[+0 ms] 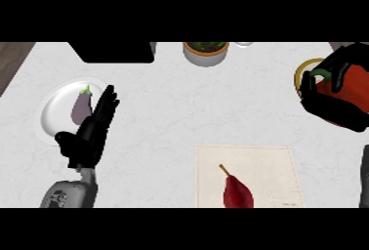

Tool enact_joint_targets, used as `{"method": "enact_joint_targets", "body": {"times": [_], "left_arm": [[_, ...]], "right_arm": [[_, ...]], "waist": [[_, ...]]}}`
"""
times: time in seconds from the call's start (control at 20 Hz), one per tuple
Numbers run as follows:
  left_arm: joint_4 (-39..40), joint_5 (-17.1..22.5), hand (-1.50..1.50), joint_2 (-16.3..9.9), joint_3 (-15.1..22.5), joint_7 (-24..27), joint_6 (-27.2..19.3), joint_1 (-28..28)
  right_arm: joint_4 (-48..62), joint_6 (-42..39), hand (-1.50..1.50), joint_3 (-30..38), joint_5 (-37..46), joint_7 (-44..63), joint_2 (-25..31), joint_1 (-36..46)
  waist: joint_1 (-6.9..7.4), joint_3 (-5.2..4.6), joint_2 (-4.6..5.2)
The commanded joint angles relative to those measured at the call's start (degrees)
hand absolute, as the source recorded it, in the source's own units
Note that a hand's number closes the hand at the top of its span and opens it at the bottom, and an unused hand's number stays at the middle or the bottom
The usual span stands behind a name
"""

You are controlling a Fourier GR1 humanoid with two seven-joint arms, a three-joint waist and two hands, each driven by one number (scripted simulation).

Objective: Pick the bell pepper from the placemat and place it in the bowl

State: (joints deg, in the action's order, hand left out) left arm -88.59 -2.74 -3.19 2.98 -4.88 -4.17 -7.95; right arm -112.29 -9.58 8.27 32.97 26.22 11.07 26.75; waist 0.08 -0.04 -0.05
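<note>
At the far right, my right hand [337, 108] is curled round a red bell pepper [353, 79] with a green stem. It holds the pepper up over a yellow-rimmed bowl [298, 74], most of which is hidden behind the hand and pepper. The beige placemat [267, 161] lies at the lower centre, well to the left of and below that hand. My left hand [90, 134] rests open at the left, fingers straight, beside a white plate [52, 110].
A red pear lies on the placemat. A purple eggplant [81, 107] sits on the white plate. A potted plant [206, 52] and a black appliance [115, 51] stand along the back edge.
</note>
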Motion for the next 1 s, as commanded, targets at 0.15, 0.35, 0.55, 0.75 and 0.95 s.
{"method": "enact_joint_targets", "body": {"times": [0.15, 0.35, 0.55, 0.75, 0.95], "left_arm": [[-1.58, 0.08, 0.0, 0.07, 0.53, 2.26, 1.22, 3.3], [0.17, 0.43, 0.0, -0.58, -0.56, 0.53, 1.6, -0.72], [1.78, -0.99, 0.0, 0.52, 0.18, 1.7, 0.32, -1.01], [3.16, -1.2, 0.0, 1.13, 0.18, 0.47, -0.03, -2.69], [2.25, 0.02, 0.0, -0.07, -0.86, 2.87, 1.66, -1.11]], "right_arm": [[13.78, 1.34, 1.5, 7.16, -2.42, -3.7, 5.44, 6.25], [22.42, 2.52, 1.5, 5.99, 5.33, -3.76, 10.78, 10.76], [31.27, 1.56, 1.5, 5.7, 9.77, -7.21, 17.24, 12.21], [45.4, 10.8, 1.5, 6.64, 12.37, -18.22, 17.56, 12.92], [58.38, 15.51, 1.5, 9.88, 12.7, -21.62, 19.54, 16.74]], "waist": [[0.31, 0.04, 0.09], [0.61, 0.03, 0.24], [0.74, 0.01, 0.45], [0.99, 0.07, 0.53], [1.22, 0.07, 0.49]]}}
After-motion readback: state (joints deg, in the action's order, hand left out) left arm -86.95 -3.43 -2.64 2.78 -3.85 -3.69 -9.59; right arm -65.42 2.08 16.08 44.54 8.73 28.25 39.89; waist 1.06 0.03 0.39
